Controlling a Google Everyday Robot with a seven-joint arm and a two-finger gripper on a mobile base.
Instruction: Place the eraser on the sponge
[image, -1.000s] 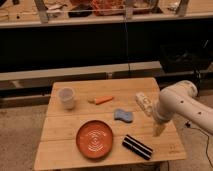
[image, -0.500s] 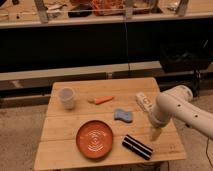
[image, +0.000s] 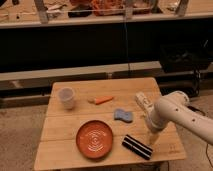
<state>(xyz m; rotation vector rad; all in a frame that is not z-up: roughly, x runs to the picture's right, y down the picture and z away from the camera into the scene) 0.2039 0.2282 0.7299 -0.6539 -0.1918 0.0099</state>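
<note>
1. Eraser (image: 137, 146): flat on tabletop (image: 65, 135), front right, just left of the gripper.
2. Gripper (image: 151, 138): points down beside eraser, not holding it; whether open or closed cannot be told.
3. Sponge (image: 123, 116): behind eraser, apart.

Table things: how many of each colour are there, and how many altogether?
White: 2, cup and oblong bottle
Orange: 2, plate and carrot
Light blue: 1, sponge
Black: 1, eraser
Total: 6
The robot's hand, not counted, is just right of the eraser.
</note>
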